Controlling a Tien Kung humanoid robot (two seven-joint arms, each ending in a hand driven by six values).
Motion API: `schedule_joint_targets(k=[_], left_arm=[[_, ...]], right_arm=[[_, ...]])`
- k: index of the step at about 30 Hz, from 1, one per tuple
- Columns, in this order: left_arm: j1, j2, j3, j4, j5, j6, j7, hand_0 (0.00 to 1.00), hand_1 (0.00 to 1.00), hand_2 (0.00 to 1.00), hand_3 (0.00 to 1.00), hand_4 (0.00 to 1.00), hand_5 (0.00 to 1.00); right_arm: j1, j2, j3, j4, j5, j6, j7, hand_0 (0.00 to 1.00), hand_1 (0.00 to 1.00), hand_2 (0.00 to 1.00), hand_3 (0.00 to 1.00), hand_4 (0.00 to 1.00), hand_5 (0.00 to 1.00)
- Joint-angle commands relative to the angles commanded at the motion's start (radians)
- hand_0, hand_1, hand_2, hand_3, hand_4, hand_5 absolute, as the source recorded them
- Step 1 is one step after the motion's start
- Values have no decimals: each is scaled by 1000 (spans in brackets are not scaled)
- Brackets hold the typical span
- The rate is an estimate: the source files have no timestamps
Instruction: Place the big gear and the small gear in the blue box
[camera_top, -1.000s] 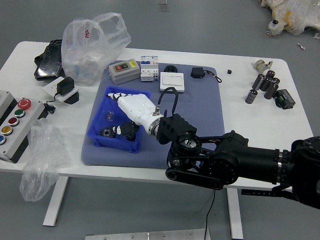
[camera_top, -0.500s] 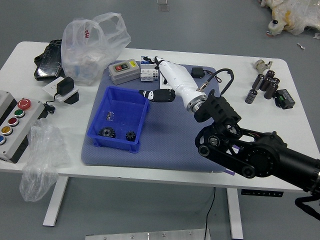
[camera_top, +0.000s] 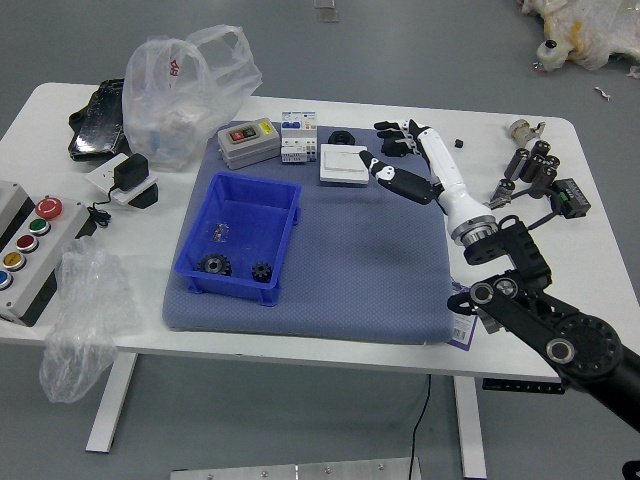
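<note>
Sitting inside the blue box (camera_top: 230, 287) are the big gear (camera_top: 214, 264) and small gear (camera_top: 262, 271), the robot hand (camera_top: 374, 144) seemingly spread.

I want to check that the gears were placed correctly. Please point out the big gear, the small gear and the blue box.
Big gear (camera_top: 214, 265): head view, middle of its dark body.
Small gear (camera_top: 262, 272): head view, its middle.
Blue box (camera_top: 248, 183): head view, its far wall.

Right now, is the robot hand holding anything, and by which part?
Nothing, as far as I can see: the right hand is open, fingers spread.
</note>
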Motion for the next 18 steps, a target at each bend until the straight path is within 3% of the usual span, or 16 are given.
schedule_joint_targets(k=[7,12,18], left_arm=[[-5,6,28,5,-34,-2,-22,657,602,581,760,779,753],[-11,9,22,7,-15,-8,-22,658,610,588,759,780,747],[-30,10,15,8,19,-20,-18,657,606,594,758,775,734]], right_arm=[[-132,-30,55,8,165,44,142,498,570,650,655,777,406],[-147,-28,57,13,263,59,192,497,570,650,652,780,421],[-155,-17,51,15,296,64,210,507,578,650,648,777,417]])
